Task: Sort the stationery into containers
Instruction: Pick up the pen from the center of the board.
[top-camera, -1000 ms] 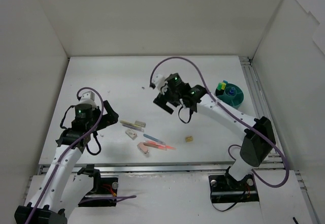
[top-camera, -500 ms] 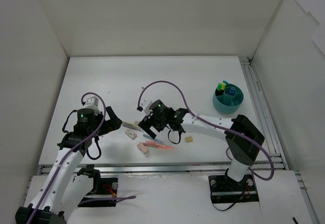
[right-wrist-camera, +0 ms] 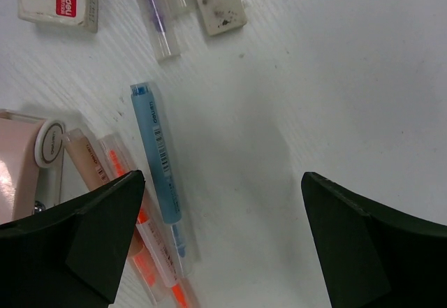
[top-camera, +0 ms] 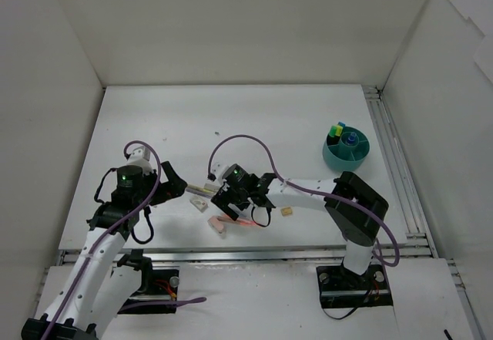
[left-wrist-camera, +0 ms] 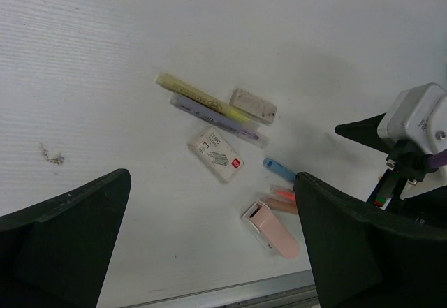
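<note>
**Left fingers** (left-wrist-camera: 63, 238): spread wide, empty, above the tabletop (left-wrist-camera: 105, 56), lower left of the overhead view.
**Right fingers** (right-wrist-camera: 363, 245): spread wide, empty, low over the blue pen (right-wrist-camera: 157, 161), which lies in the gap nearer the frame-left finger.
**Stationery**, lower centre cluster:
- orange pens (right-wrist-camera: 150, 245), just beside the blue pen
- white eraser (left-wrist-camera: 216, 156)
- grey eraser (left-wrist-camera: 253, 105)
- yellow stick (left-wrist-camera: 199, 98)
- pink device (left-wrist-camera: 272, 228)

**Tan cube** (top-camera: 286, 211): apart from the cluster, to its right.
**Teal tub** (top-camera: 333, 157): far right, with capped highlighters (top-camera: 336, 130) inside.
</note>
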Available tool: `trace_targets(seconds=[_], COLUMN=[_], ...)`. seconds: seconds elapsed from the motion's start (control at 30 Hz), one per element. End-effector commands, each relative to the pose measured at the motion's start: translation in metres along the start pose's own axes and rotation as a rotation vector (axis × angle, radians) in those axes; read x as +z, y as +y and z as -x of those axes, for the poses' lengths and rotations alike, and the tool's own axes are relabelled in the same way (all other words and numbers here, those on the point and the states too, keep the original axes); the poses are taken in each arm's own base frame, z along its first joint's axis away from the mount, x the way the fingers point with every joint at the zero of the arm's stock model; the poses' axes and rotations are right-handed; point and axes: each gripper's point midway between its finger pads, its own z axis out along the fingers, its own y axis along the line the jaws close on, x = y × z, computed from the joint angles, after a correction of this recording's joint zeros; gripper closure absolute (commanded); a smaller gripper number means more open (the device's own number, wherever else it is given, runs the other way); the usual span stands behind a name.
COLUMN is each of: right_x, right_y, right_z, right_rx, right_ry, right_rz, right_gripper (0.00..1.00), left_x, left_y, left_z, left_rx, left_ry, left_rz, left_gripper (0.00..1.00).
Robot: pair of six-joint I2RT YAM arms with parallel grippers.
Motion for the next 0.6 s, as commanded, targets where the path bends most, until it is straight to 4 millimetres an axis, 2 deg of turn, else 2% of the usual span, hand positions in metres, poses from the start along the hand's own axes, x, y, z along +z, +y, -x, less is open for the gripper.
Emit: trace_targets(seconds=[0.0, 0.1, 0.2, 0.23, 0.3, 0.33, 0.47, 0.5, 0.57], right_x=[0.0, 0.003, 0.004, 0.002, 0.002, 0.002, 0.007, 0.008, 0.012], right_y=[-0.005, -0.009, -0.012, -0.012, -0.009, -0.009, -0.006, -0.007, -0.011], right_z=[-0.002, -0.013, -0.017, -0.025, -0.03, -0.034, -0.044, -0.045, -0.045], right_rx=[0.012, 0.021, 0.027, 0.024, 0.021, 0.023, 0.019, 0.009, 0.006], right_ry=[0.001, 0.039, 0.049, 0.081, 0.093, 0.101, 0.128, 0.134, 0.143], right_rz=[-0.059, -0.084, -0.103, -0.105, -0.09, -0.088, -0.077, -0.074, -0.079], right_gripper=[0.08, 0.1, 0.17, 0.26, 0.36, 0.47, 0.7, 0.78, 0.88], left_x=[0.001, 0.001, 0.002, 0.002, 0.002, 0.002, 0.002, 0.002, 0.002], left_y=[-0.008, -0.007, -0.007, -0.007, -0.007, -0.006, -0.005, -0.005, -0.006], left_z=[0.014, 0.014, 0.014, 0.014, 0.014, 0.014, 0.016, 0.016, 0.016], left_rx=[0.018, 0.018, 0.018, 0.019, 0.02, 0.022, 0.024, 0.024, 0.026], left_ry=[-0.052, -0.05, -0.051, -0.05, -0.049, -0.049, -0.056, -0.056, -0.055], left_rz=[-0.03, -0.025, -0.023, -0.022, -0.021, -0.02, -0.013, -0.013, -0.012], left_gripper=[0.0, 0.0, 0.0, 0.01, 0.01, 0.0, 0.0, 0.01, 0.0])
